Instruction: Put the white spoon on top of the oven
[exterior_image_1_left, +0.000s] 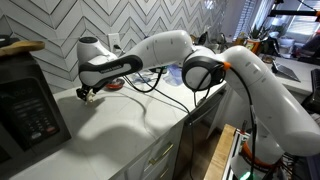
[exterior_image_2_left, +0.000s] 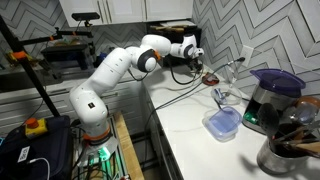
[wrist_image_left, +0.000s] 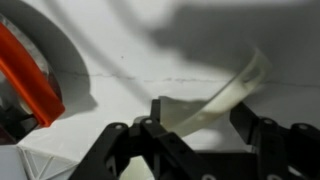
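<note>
The white spoon (wrist_image_left: 215, 105) is cream and curved. In the wrist view it runs slantwise between my gripper's (wrist_image_left: 200, 118) two black fingers, which are closing in on it just above the white counter. In the exterior views the gripper (exterior_image_1_left: 88, 92) (exterior_image_2_left: 197, 62) is low over the counter beside the round red dish (exterior_image_1_left: 116, 85) (exterior_image_2_left: 210, 78) (wrist_image_left: 30, 85). Only a small piece of the spoon can be made out in one of them. The oven (exterior_image_1_left: 30, 112), black with a panel of pale buttons, stands to one side of the gripper, a short way along the counter.
A wooden object (exterior_image_1_left: 20, 45) lies on the oven's top. Black cables (exterior_image_1_left: 150, 85) run across the counter. A clear blue-tinted container (exterior_image_2_left: 222, 122), a dark coffee machine (exterior_image_2_left: 272, 100) and a pot of utensils (exterior_image_2_left: 290, 150) stand further along. The tiled wall (exterior_image_1_left: 60, 25) is close behind.
</note>
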